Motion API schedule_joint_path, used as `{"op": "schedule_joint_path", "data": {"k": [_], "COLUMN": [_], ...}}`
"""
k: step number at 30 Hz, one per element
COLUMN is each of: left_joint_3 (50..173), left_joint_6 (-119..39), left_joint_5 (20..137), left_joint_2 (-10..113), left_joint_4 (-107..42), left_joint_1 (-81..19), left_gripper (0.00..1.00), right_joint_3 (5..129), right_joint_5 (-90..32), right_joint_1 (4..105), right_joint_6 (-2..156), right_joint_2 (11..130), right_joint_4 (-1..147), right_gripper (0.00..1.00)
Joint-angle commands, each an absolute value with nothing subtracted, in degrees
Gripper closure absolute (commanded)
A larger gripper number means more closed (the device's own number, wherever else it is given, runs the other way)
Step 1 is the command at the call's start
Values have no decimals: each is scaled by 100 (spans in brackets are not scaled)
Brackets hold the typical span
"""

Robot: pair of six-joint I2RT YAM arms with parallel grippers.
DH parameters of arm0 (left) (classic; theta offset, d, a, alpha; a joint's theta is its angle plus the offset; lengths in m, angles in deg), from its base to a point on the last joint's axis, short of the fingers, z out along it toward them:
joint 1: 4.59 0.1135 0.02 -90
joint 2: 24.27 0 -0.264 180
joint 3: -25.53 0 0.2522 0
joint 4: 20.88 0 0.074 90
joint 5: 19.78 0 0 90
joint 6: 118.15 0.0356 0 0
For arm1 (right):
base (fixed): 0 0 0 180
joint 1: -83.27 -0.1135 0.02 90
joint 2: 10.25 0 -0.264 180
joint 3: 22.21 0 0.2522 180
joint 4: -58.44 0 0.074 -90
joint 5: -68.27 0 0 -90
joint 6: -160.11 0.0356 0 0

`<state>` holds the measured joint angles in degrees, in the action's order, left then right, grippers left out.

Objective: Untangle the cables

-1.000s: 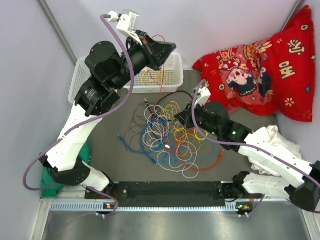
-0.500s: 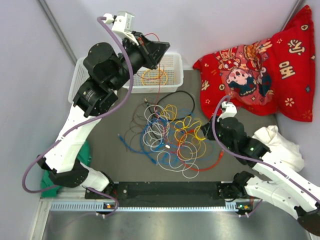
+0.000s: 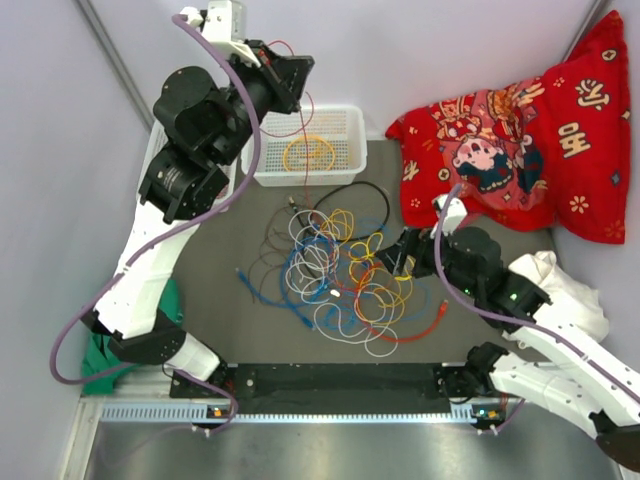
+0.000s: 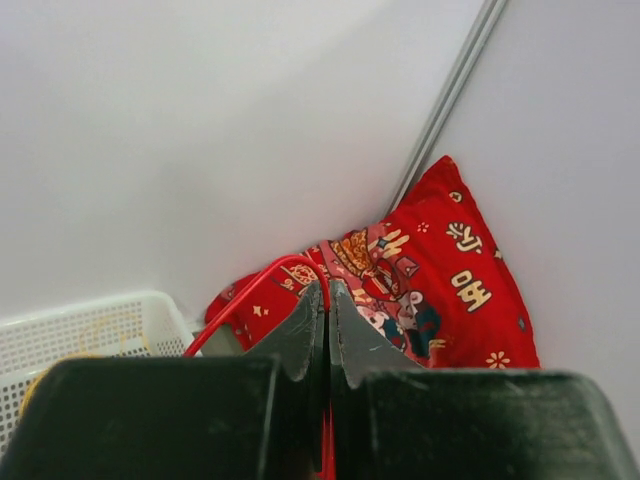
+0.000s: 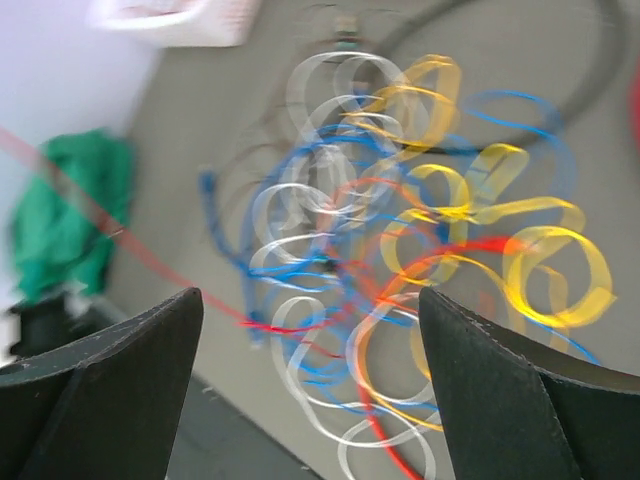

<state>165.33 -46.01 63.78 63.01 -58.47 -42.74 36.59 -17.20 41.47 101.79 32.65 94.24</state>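
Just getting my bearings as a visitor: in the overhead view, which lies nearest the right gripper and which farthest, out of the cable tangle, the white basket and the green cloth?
From the right gripper:
1. cable tangle, just to its left.
2. white basket, at the far side, to the left.
3. green cloth, at the near left edge.

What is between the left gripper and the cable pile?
The basket, in the top view; a red wire pinched in the left gripper runs down across it to the pile.

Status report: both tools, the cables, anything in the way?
Left tool shut on thin red cable, raised high. Right tool open above the tangle. Nothing blocking.
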Motion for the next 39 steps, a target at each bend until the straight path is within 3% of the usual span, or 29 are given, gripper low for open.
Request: {"op": "schedule_joint_path", "data": {"k": [1, 5, 18, 20, 21, 23, 24, 25, 29, 36, 39], "left_joint_3": [16699, 16612, 16313, 16234, 16207, 16050, 15979, 15883, 14875, 13124, 12333], "left_joint_6": [-4748, -4941, -5144, -5118, -5091, -5047, -5004, -4986, -4986, -5345, -5565], "left_joint_5": [6573, 6722, 6890, 6890, 6872, 6794, 6767, 6723, 6547, 6231, 6388], "left_joint_2": [6405, 6449, 6379, 6344, 6318, 6230, 6186, 6081, 5686, 5044, 4736], "left_joint_4": [-5573, -5574, -5556, -5556, -5573, -5582, -5582, -5573, -5328, -4932, -4485], "left_joint_1": [-4265, -4265, -4265, -4265, -4265, -4265, -4274, -4265, -4265, -4265, -4265], "left_gripper": [100, 100, 100, 100, 100, 100, 100, 100, 100, 100, 100], "right_joint_3": [3847, 4094, 4762, 4885, 4964, 5043, 5183, 5289, 6061, 8433, 8603], "right_joint_5": [-2841, -2753, -2806, -2920, -2973, -2877, -2589, -2421, -1682, -900, -602], "right_joint_1": [3688, 3238, 3194, 3194, 3185, 3203, 3194, 3194, 3203, 3211, 3203], "right_joint_6": [9877, 9621, 9568, 9621, 9656, 9735, 9736, 9692, 9236, 8558, 8417], "right_joint_2": [3518, 4046, 5812, 6040, 6094, 6104, 6051, 5964, 5463, 5277, 5277], "right_joint_4": [8284, 7898, 6588, 6430, 6411, 6620, 6788, 7015, 8088, 9934, 10304], "right_gripper": [12, 12, 18, 25, 43, 68, 91, 100, 100, 100, 100]}}
